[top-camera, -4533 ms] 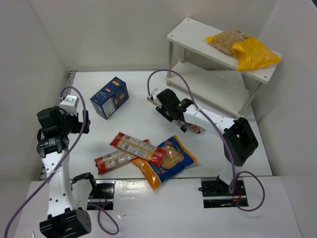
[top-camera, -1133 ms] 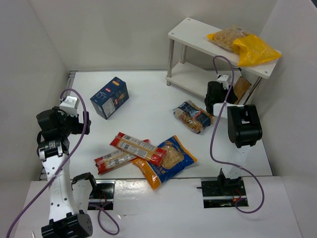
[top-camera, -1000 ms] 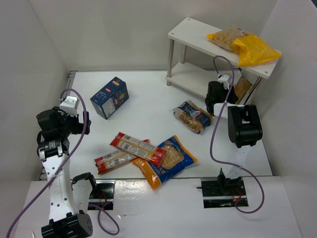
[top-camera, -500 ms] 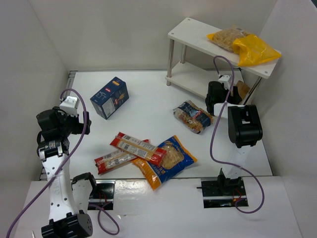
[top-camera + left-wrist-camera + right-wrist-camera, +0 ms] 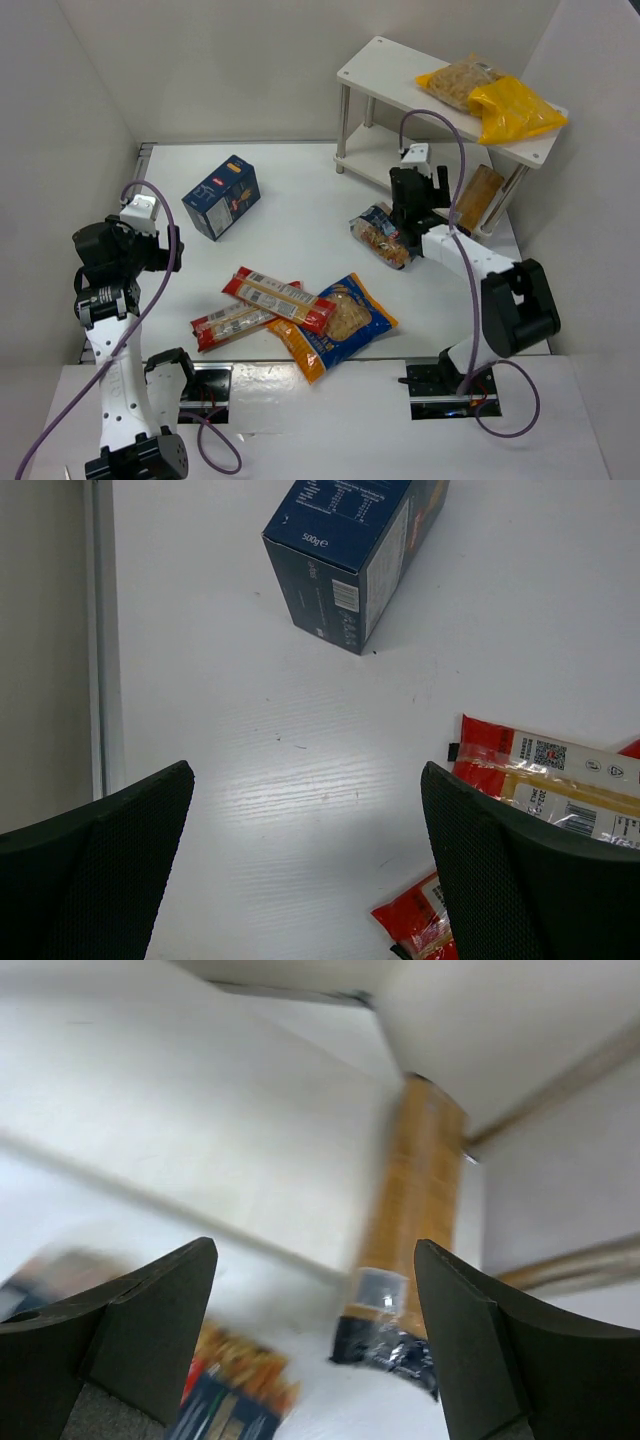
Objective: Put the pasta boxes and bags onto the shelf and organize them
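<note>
Right pincer (image 5: 312,1250) spread wide, empty, facing the long flat brown spaghetti pack (image 5: 415,1200) resting on the white two-tier shelf's (image 5: 385,72) lower board. Left pincer (image 5: 305,770) released above the white table (image 5: 250,730).

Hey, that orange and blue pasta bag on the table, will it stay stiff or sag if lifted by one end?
The orange and blue pasta bag looks like glossy film over loose pasta, so it would probably sag and shift. A red spaghetti pack overlaps its edge, so that might get dragged along.
</note>
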Motion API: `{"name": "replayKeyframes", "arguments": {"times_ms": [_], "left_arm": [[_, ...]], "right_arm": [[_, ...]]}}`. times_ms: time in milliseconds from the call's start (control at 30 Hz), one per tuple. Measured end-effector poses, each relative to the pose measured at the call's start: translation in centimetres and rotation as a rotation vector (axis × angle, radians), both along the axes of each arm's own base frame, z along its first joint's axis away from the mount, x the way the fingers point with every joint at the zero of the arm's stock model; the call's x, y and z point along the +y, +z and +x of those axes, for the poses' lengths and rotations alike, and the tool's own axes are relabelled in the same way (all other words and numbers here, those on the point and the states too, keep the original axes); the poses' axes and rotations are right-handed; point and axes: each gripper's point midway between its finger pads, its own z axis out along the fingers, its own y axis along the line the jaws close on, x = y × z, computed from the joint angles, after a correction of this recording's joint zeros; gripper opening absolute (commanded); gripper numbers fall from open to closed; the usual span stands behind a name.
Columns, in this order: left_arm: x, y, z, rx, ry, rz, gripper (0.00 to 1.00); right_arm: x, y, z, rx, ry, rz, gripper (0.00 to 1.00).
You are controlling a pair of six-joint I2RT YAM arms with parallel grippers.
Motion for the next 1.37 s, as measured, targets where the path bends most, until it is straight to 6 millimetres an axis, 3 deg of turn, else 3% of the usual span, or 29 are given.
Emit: {"name": "replayKeyframes", "arguments": {"times_ms": [133, 367, 533, 633, 767, 867, 1367], "left_arm": [[0.0, 0.1, 0.0, -0.005, 0.000, 0.002, 1.00], [-0.1, 0.1, 0.0, -0.006, -0.006, -0.001, 1.00], [-0.3, 0.2, 0.0, -0.008, -0.014, -0.003, 1.00], [-0.4, 0.2, 0.0, -0.008, -0.019, -0.005, 1.00], [-0.5, 0.3, -0.1, -0.013, -0.024, -0.005, 1.00], [-0.5, 0.4, -0.1, -0.017, -0.024, -0.004, 1.00], [-0.9, 0.6, -0.3, -0.026, -0.040, -0.009, 1.00]], "right_arm": [[5.1, 1.4, -1.5, 0.045, 0.225, 0.014, 0.90], [15.1, -2.2, -7.4, 0.402, 0.738, 0.043, 0.98], [19.4, -2.9, -10.8, 0.605, 0.981, 0.165, 0.99], [21.5, -5.0, -12.6, 0.747, 1.086, 0.249, 0.99], [22.1, -9.4, -14.5, 0.939, 1.099, 0.306, 0.99], [21.6, -11.3, -15.4, 1.010, 1.075, 0.312, 0.99], [21.2, -11.8, -15.7, 1.031, 1.060, 0.310, 0.99]]}}
